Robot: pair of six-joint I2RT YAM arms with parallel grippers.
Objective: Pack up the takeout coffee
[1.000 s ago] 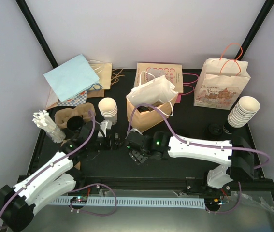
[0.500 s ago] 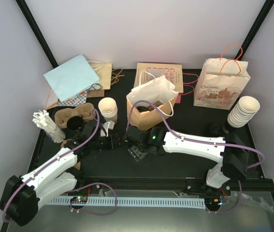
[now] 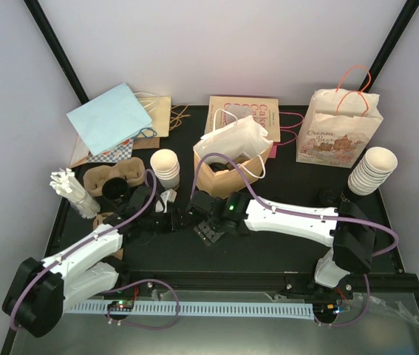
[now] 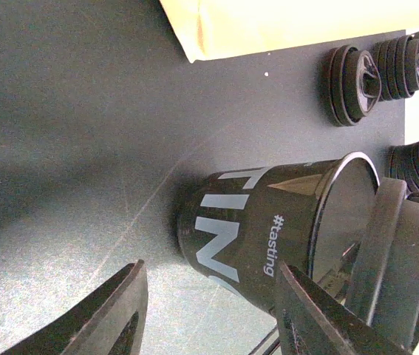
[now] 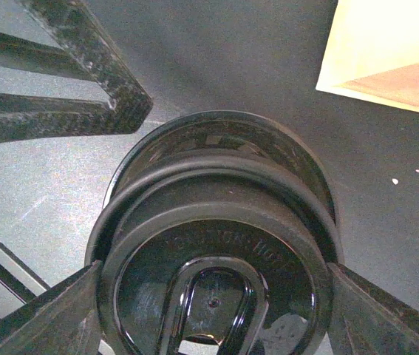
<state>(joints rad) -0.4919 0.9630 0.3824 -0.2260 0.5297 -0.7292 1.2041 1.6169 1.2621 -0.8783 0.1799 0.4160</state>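
On table point(image 4: 83, 111) | right fingers point(image 5: 39, 318) hold lid point(image 5: 216, 296) (hidden from above) | left fingers point(image 4: 113, 318) parted around cup point(image 4: 253, 229)

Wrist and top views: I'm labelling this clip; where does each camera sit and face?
Top external: high behind the robot, looking down on the table; left arm and right arm show.
Left wrist: on the left arm, facing the black cup past its left hand.
Right wrist: above the black lid in the right hand, facing down.
Shared: both wrist views show cup and lid.
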